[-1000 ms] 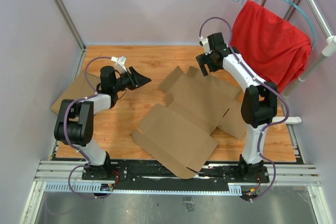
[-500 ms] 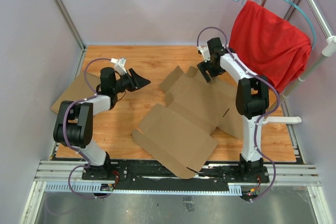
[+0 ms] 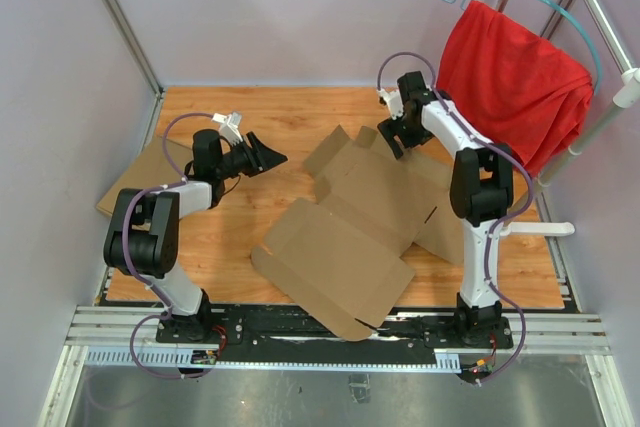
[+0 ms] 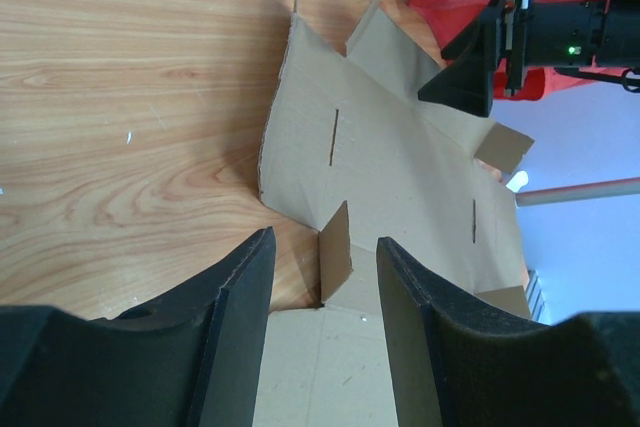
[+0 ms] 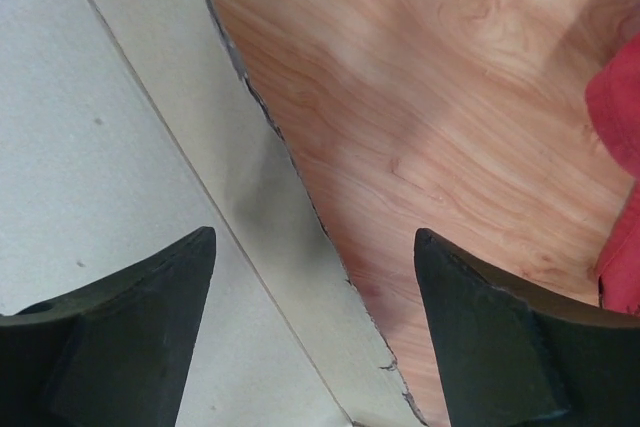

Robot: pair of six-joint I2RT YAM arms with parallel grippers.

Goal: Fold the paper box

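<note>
The paper box [image 3: 365, 212] lies unfolded and mostly flat in the middle of the wooden table, a brown cardboard die-cut with flaps and tabs. My left gripper [image 3: 272, 155] is open and empty, held above the table left of the box's far flaps; its view shows the box [image 4: 400, 147] ahead with one small flap standing up. My right gripper [image 3: 392, 139] is open and empty, low over the box's far edge. In its view the cardboard edge [image 5: 250, 197] runs between my fingers, one over cardboard, one over wood.
A second flat cardboard piece [image 3: 135, 182] lies at the table's left edge, behind my left arm. A red cloth [image 3: 515, 77] hangs on a hanger and rack at the back right. Walls close the table at the back and left.
My right gripper has moved a little toward the front and settled lower over the box's far edge. My left gripper has barely moved. The box lies as before.
</note>
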